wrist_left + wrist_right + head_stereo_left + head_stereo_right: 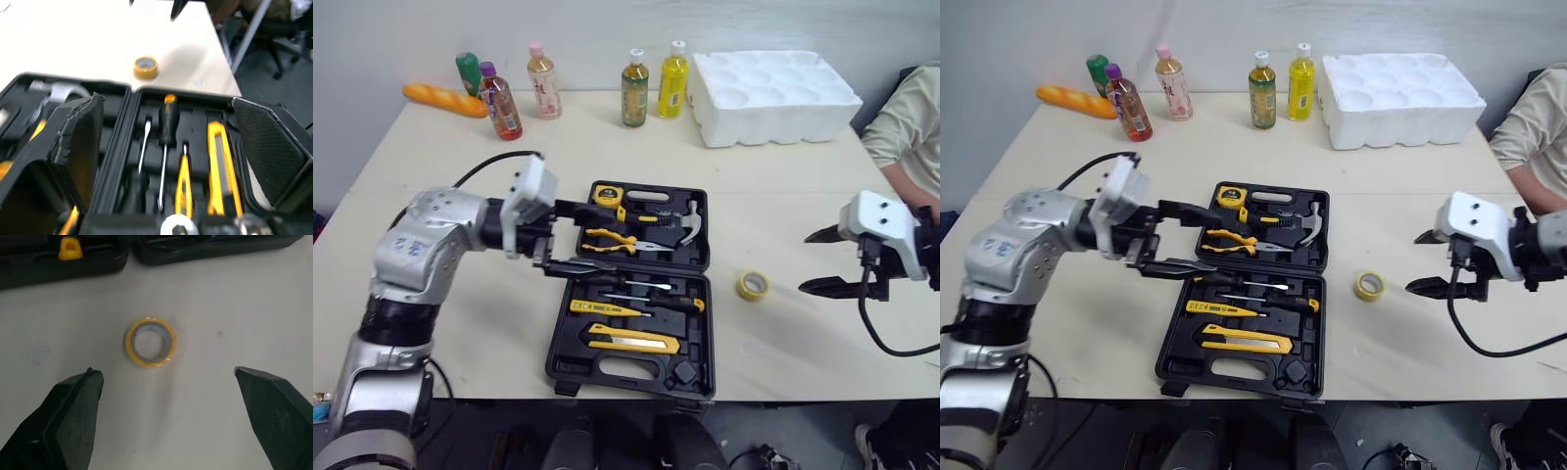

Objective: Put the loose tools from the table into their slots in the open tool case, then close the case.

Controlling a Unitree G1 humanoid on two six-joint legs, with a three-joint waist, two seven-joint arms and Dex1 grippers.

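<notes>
An open black tool case (626,370) sits by the middle of the table's (460,176) near edge. A loose yellow tape roll (753,285) lies just beside its right side. The right gripper (805,261) hovers near the tape, its 2 fingers spread wide. The left gripper (592,237) hangs over the case's left side, fingers spread.

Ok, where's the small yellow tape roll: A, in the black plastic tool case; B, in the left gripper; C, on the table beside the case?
C: the small yellow tape roll lies on the light table, apart from the black plastic tool case, in front of the open right gripper.
</notes>
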